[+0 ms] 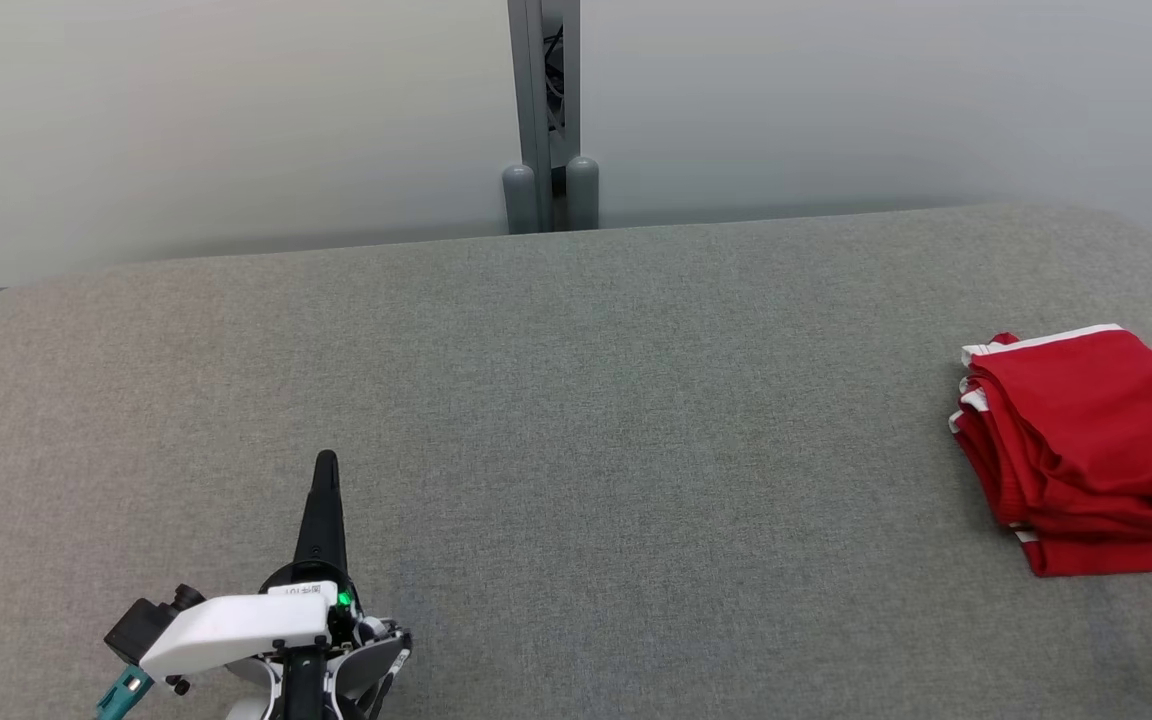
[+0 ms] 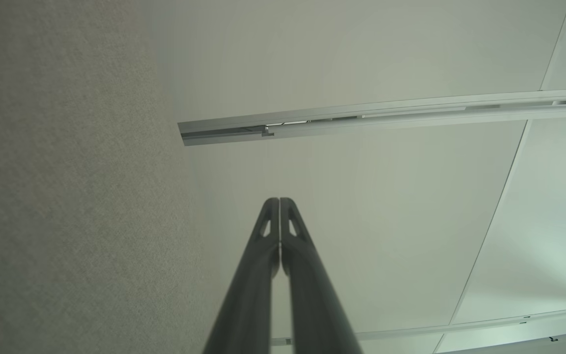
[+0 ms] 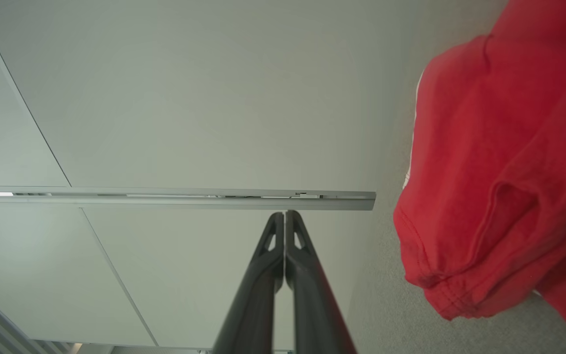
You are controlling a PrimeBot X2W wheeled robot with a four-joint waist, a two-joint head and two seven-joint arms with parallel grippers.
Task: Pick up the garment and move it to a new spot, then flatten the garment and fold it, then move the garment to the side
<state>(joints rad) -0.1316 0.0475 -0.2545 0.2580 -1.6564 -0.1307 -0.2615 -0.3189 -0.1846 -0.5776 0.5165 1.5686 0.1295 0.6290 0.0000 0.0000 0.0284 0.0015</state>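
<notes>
Arms first: the left one sits low at the lower left of the head view, its white wrist housing just above the bottom edge with a small green light glowing on it. From there the left gripper reaches forward over the grey table, the two long dark fingers lying together as one slim line pointing up the picture. Over to its own wrist camera, and the left gripper is pinched fully together, tips meeting, nothing between them. The table runs down the left side of that view, and the pale wall with a metal rail lies beyond the tips.

Now the right wrist camera: the right gripper is just as tight, fingertips pressed together and empty-handed. It points toward the wall and the rail.

And the garment! Red with white trim, it lies folded in a neat stack at the table's right side, cut off by the right edge of the head view and well apart from the left gripper. From the right wrist the garment bulks large to the right of the closed fingers, apart from them and resting on the table. Behind the table, a grey post splits the wall panels.
</notes>
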